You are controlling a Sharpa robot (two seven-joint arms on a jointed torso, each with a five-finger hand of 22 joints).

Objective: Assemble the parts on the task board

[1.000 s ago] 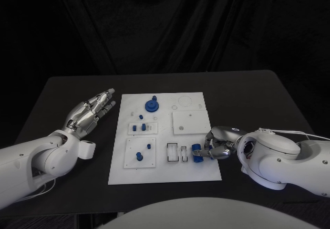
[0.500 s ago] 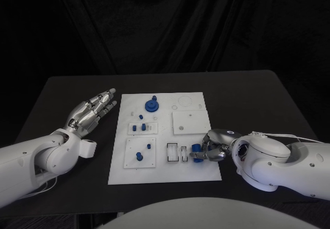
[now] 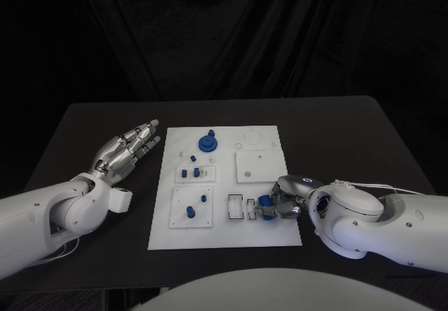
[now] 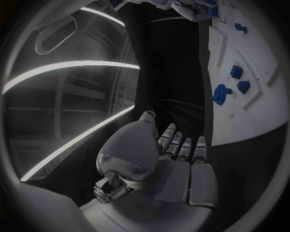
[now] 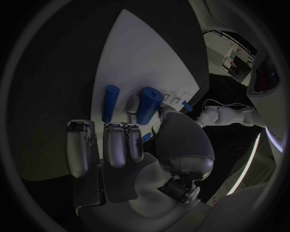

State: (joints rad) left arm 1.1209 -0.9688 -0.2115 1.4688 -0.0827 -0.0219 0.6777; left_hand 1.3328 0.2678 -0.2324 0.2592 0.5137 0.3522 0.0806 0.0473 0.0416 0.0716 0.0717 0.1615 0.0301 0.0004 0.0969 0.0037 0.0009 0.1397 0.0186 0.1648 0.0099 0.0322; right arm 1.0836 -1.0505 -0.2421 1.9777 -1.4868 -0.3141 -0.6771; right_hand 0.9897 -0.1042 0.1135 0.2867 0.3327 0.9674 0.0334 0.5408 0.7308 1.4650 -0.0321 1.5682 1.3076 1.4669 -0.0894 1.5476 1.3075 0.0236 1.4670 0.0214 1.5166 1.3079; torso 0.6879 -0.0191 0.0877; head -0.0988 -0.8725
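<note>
Black tabletop (image 3: 355, 129) carries everything. On it, the right hand (image 3: 285, 201) pinches a short blue cylindrical part (image 5: 149, 105) at the near right of the white rectangular task board (image 3: 270, 236), another blue peg (image 5: 109, 102) lying beside. The left hand (image 3: 123, 153) rests flat, fingers apart, left of the board.

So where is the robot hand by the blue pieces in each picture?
Head view: the right robot hand is at the task board's right edge, pinching a blue part.
Left wrist view: small and far off, at the board's other end.
Right wrist view: big in the middle, over the board.
Shared landmark: the white task board.
</note>
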